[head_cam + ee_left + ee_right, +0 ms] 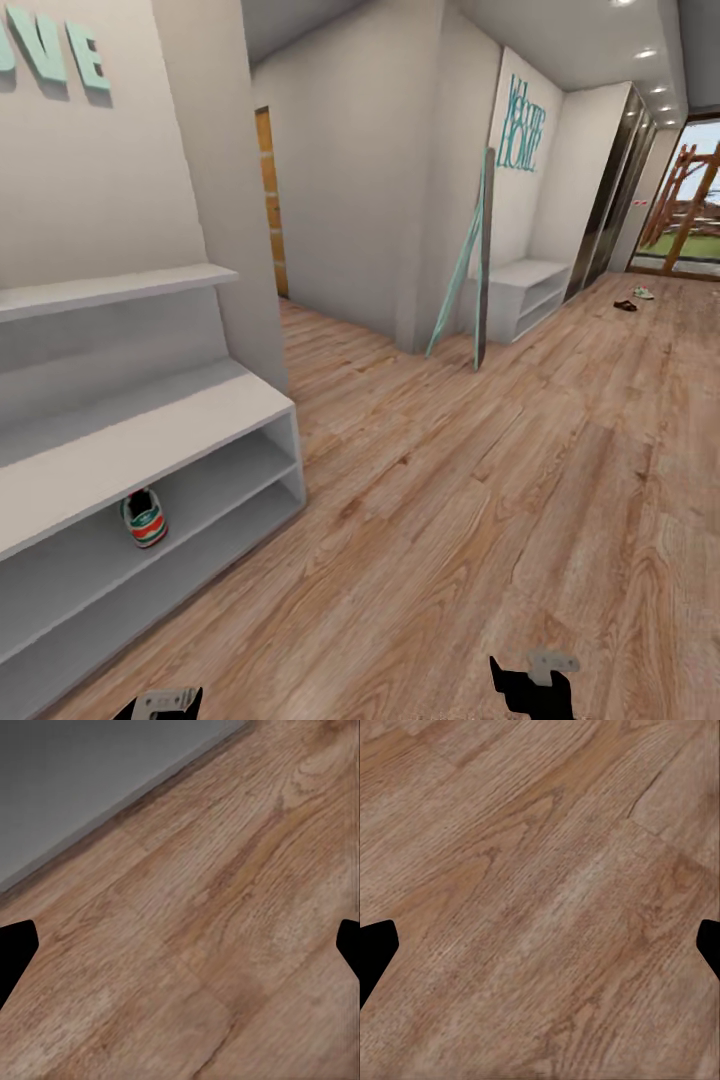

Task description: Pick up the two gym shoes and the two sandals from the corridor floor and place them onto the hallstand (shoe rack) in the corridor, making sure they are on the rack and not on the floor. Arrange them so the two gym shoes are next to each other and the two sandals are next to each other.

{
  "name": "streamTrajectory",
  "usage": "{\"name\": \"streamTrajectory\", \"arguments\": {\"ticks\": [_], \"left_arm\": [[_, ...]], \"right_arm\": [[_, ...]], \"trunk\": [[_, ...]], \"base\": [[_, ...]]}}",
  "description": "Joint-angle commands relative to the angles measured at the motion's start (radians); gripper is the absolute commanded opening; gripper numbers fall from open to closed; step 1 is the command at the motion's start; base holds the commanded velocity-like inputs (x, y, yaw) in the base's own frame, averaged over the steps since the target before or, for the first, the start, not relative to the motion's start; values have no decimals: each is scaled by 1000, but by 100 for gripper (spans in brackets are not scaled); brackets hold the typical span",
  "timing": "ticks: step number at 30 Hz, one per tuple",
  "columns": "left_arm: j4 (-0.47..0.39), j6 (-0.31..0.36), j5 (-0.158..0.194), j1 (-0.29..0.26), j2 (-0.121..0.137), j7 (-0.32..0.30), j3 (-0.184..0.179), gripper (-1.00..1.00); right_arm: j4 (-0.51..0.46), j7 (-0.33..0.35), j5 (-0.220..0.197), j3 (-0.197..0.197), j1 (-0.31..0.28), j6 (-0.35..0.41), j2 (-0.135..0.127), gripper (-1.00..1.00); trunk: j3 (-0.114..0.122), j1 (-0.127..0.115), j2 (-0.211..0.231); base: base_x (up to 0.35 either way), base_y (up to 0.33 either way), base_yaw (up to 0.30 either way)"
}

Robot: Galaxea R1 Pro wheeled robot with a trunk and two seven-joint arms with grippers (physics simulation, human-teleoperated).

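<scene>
One gym shoe (145, 518), white with green and red stripes, stands on the middle open shelf of the grey hallstand (150, 420) at my left. Far down the corridor floor (480, 480), near the glass door, lie a dark sandal (625, 305) and a pale gym shoe (643, 293) close together. My left gripper (160, 703) and right gripper (530, 680) peek in at the bottom edge of the head view. In the wrist views, the left gripper (180, 952) and the right gripper (540, 952) hang open over bare planks, with nothing between the fingers.
A second grey shelf unit (530, 290) stands against the far wall, with a teal frame (470, 270) leaning beside it. A wall corner juts out mid-corridor next to a doorway (268, 200). Wide wooden floor runs toward the glass door (690, 200).
</scene>
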Motion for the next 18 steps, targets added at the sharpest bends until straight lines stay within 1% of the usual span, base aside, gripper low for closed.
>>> {"name": "streamTrajectory", "arguments": {"ticks": [1,18], "left_arm": [[0,-2,7,0,0,-10,6,100],[0,-2,11,0,0,-10,6,100]], "right_arm": [[1,0,-10,8,-1,-3,0,100],[1,-1,-10,8,-1,-4,0,100]], "trunk": [[-1,0,0],[-1,0,0]], "base": [[0,0,-298],[0,0,-299]]}}
